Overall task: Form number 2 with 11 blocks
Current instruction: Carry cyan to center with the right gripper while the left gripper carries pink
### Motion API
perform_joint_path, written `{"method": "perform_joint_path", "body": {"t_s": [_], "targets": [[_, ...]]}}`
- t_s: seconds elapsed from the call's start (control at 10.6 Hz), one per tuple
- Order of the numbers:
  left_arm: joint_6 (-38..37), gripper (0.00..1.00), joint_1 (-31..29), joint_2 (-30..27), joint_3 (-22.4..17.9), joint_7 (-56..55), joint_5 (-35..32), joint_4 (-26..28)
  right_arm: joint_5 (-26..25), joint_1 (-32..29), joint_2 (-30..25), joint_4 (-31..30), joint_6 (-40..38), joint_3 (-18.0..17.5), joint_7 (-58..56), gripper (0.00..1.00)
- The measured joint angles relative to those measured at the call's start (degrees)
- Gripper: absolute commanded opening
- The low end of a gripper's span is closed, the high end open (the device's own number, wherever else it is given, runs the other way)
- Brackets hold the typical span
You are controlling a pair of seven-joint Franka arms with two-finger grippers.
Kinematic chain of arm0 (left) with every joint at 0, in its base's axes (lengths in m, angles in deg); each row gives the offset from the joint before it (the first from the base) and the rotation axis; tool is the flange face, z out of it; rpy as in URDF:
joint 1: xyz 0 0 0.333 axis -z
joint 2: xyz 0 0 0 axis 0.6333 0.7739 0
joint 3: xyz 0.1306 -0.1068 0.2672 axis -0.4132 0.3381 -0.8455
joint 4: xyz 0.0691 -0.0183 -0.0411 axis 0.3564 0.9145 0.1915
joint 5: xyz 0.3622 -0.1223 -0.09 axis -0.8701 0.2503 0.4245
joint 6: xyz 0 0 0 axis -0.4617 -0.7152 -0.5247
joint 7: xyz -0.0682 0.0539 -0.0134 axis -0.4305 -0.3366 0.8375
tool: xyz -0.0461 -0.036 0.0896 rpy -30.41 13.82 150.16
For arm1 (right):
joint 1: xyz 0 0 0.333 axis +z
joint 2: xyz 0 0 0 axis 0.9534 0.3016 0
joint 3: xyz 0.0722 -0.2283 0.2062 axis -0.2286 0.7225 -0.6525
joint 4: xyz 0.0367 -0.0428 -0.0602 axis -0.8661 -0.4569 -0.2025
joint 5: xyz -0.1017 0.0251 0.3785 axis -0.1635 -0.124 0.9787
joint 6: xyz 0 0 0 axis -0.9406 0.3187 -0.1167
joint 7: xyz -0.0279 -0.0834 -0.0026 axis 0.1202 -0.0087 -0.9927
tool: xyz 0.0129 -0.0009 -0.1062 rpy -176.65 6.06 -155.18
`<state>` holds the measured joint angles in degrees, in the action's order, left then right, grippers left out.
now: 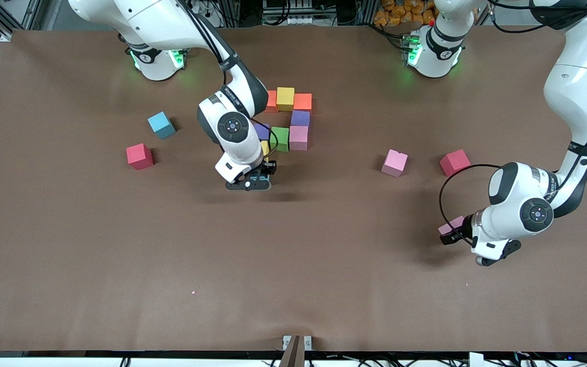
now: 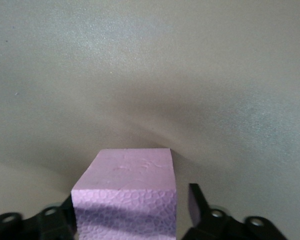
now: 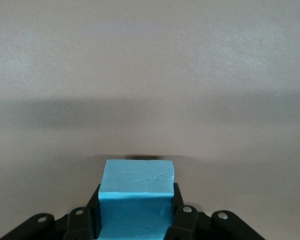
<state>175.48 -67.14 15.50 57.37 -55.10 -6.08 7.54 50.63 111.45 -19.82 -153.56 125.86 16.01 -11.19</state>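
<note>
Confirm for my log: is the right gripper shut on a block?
Shut: right gripper fingers clamp both sides of the light blue block.

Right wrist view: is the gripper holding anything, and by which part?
Yes. The right gripper holds a light blue cube, its jaws shut on two opposite side faces, with the face toward the camera left bare.

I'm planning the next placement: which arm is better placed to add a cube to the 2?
Right. The right gripper holds the light blue cube in shut fingers, right by the partly built number 2. The left gripper is only at a pink cube, toward the left arm's end of the table.
</note>
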Motion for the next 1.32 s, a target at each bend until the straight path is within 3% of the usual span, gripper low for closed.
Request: {"method": "perform_joint_path", "body": {"t_s": [0.38,0.94,1.04,1.13,1.23,1.32], "targets": [[0.4,0.04,1.1,-0.2,0.3,-7.1,0.0,-0.7,0.0,0.6,-0.5,-1.8,-0.3,-0.1,0.1,0.37],[0.5,0.03,5.4,-1.8,2.7,-24.0,0.0,-1.5,0.0,0.7,-0.5,-2.1,0.0,-0.1,0.2,0.37],[0.5,0.03,6.4,-2.0,3.2,-28.0,0.0,-1.6,0.0,0.7,-0.4,-2.2,0.4,-0.1,0.2,0.43],[0.5,0.03,7.6,-2.0,3.7,-32.8,0.0,-1.7,0.0,0.8,-0.4,-2.3,0.6,-0.1,0.2,0.59],[0.5,0.03,8.9,-2.0,4.1,-37.7,0.0,-1.8,0.0,0.8,-0.3,-2.4,0.6,-0.1,0.2,0.82],[0.5,0.03,10.8,-2.1,4.5,-43.1,0.0,-1.8,0.0,0.8,-0.3,-2.6,0.7,-0.1,0.2,0.94]]}}
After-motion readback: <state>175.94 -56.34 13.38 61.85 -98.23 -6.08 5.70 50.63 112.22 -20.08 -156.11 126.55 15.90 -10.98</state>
